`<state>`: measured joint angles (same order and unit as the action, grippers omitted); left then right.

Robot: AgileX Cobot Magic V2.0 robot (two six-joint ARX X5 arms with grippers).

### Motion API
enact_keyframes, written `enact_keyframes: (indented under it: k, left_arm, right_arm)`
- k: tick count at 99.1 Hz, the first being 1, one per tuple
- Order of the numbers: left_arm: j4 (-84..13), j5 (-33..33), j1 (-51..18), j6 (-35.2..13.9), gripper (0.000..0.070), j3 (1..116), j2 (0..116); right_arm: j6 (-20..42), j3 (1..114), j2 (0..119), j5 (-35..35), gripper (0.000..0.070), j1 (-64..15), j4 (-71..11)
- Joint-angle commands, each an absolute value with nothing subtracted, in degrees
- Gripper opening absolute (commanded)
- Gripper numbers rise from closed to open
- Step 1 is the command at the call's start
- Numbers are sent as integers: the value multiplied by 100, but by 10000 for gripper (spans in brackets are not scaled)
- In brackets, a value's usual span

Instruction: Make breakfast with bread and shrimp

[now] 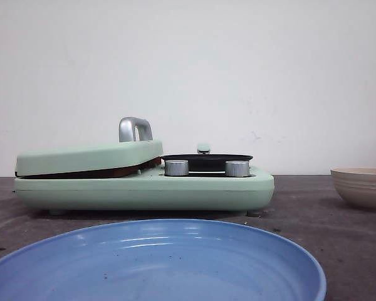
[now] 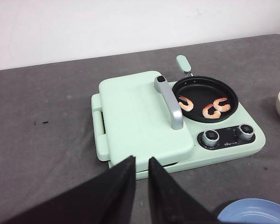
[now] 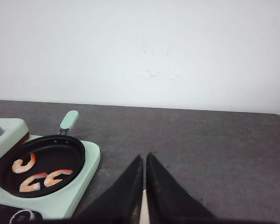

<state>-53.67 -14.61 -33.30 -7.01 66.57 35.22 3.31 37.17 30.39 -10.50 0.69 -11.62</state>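
Three shrimp lie in the black pan on the right half of the green sandwich maker, whose lid is down; a brown edge under it may be the bread. Both the left gripper and right gripper hover with fingers nearly together, holding nothing. Bare grey table lies right of the maker; a blue plate sits just in front, a beige bowl well to its right.

My left gripper hangs just before the sandwich maker, lid down; the pan sits on the appliance to the lid's right, three shrimp in it, two knobs before it. My right gripper is right of the pan at the beige bowl. Plate nearest me, bowl far right.
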Motion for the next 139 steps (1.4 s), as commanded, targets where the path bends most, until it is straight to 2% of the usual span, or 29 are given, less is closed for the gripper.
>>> enact_keyframes:
  k: [1,29,35,47,62,77,91,115,139]
  left_arm:
    - [-5286,-1455,-3378,-716,0,6711,3542]
    - [-5286,-1461,-3275,-622,0,6711,3260]
    - [-5210,-1529,-3131,-320,0,6711,3124]
    - [-4652,-1520,-2738,-235,0,6451,2762]
    - [-3087,-1391,-2102,-174,0,5269,2108]
    - [-1999,-475,-1297,-421,0,3820,1605]
    - [-1590,-226,-829,-585,0,2888,1396]
    - [-309,-196,-237,-541,0,1223,764]
    - [-204,47,128,-567,0,272,19]
  right_arm:
    - [408,3750,3057,-1050,0,51,-1107]
    - [408,3750,3057,-1050,0,51,-1107]
    - [408,3750,3057,-1050,0,51,-1109]
    - [408,3750,3057,-1050,0,51,-1109]
    - [408,3750,3057,-1050,0,51,-1107]
    - [408,3750,3057,-1050,0,51,-1107]
    - [408,3750,3057,-1050,0,51,-1109]
    - [408,3750,3057,-1050,0,51,-1109]
    - [408,3750,3057,-1050,0,51,-1107]
